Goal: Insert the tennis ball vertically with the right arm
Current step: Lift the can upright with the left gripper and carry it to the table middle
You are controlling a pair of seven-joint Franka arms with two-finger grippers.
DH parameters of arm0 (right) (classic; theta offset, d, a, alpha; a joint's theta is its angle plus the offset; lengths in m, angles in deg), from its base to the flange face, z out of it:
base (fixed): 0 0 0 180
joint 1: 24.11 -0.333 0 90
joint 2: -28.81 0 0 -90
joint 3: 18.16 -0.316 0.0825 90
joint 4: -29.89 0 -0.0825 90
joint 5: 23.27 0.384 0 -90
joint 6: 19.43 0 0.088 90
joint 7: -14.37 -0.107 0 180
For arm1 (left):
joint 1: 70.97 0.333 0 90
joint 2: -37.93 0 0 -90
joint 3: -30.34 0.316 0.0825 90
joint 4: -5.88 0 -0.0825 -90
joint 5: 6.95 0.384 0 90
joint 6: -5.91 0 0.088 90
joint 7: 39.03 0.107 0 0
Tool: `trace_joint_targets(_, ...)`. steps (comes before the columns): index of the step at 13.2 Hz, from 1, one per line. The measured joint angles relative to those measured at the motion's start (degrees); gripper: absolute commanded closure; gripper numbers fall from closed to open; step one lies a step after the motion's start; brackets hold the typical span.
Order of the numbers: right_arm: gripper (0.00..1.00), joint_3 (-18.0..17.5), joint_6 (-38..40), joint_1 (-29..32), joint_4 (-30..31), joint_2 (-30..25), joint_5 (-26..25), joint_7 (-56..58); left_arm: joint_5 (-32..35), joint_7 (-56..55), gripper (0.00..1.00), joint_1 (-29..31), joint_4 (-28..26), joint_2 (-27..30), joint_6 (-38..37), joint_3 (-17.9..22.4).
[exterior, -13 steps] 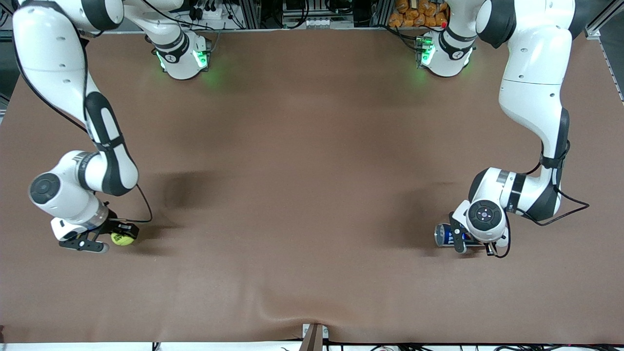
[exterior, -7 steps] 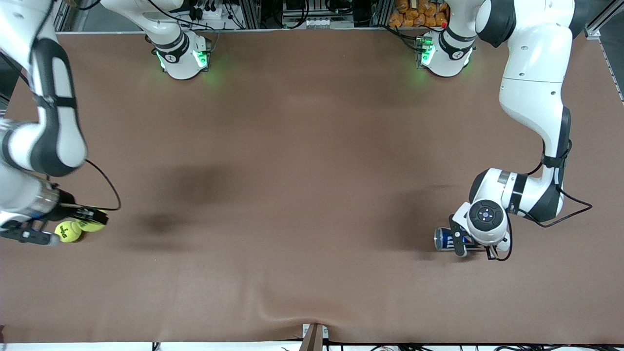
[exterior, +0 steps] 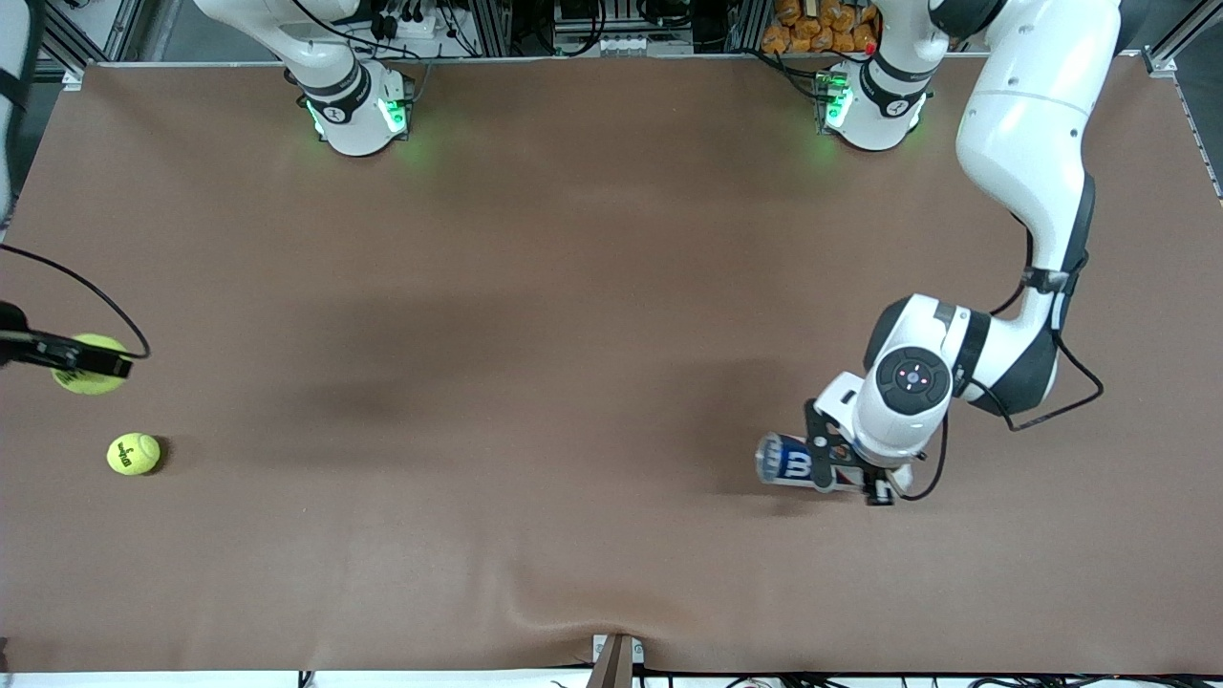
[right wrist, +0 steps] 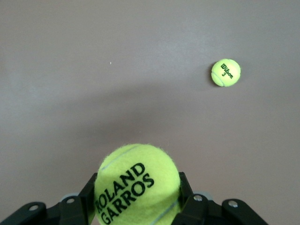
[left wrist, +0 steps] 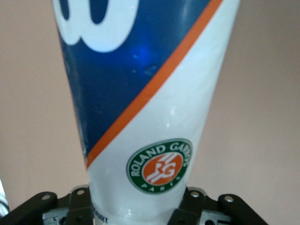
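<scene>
My right gripper [exterior: 86, 363] is shut on a yellow tennis ball [exterior: 88, 367] and holds it up in the air over the right arm's end of the table; the ball [right wrist: 137, 183] reads ROLAND GARROS between the fingers. A second yellow tennis ball [exterior: 134, 453] lies on the table below it and also shows in the right wrist view [right wrist: 225, 72]. My left gripper [exterior: 841, 468] is shut on a blue and white tennis ball can [exterior: 788, 462], held lying sideways over the left arm's end of the table. The can [left wrist: 145, 103] fills the left wrist view.
The brown table cloth [exterior: 573, 334] has a raised fold near the front edge at the middle. A small grey bracket [exterior: 616, 659] sits at that front edge. The arm bases [exterior: 354, 105] stand along the table's back edge.
My right gripper has risen with one tennis ball and moved toward the table's end, leaving the second ball on the table. My left gripper has lifted the can and carried it toward the middle.
</scene>
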Motion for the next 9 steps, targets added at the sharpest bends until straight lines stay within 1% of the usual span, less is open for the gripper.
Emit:
trace_joint_targets(2, 1.0, 0.04, 2.82, 0.03, -0.54, -2.57, -0.07, -0.13, -7.91, -1.57, 0.45, -0.03, -0.02, 1.14, -0.18, -2.56)
trace_joint_targets(3, 1.0, 0.06, 3.47, 0.11, -0.54, -3.55, -0.08, -0.14, -10.48, -3.95, 0.44, 0.04, 0.01, 1.22, -0.15, -4.69)
trace_joint_targets(6, 1.0, 0.05, 3.66, 0.16, -0.46, -4.1, -0.08, -0.14, -11.75, -18.44, 0.46, -0.97, 0.67, 1.25, 1.52, -12.51)
trace_joint_targets(7, 1.0, 0.05, 3.66, 0.17, -0.39, -4.04, -0.09, -0.14, -11.76, -23.05, 0.45, -2.35, 0.93, 1.25, 3.01, -13.58)
trace_joint_targets(9, 1.0, 0.05, 3.66, 0.17, -0.34, -3.97, -0.1, -0.15, -12.0, -31.47, 0.45, -5.81, 0.98, 1.12, 7.7, -13.77)
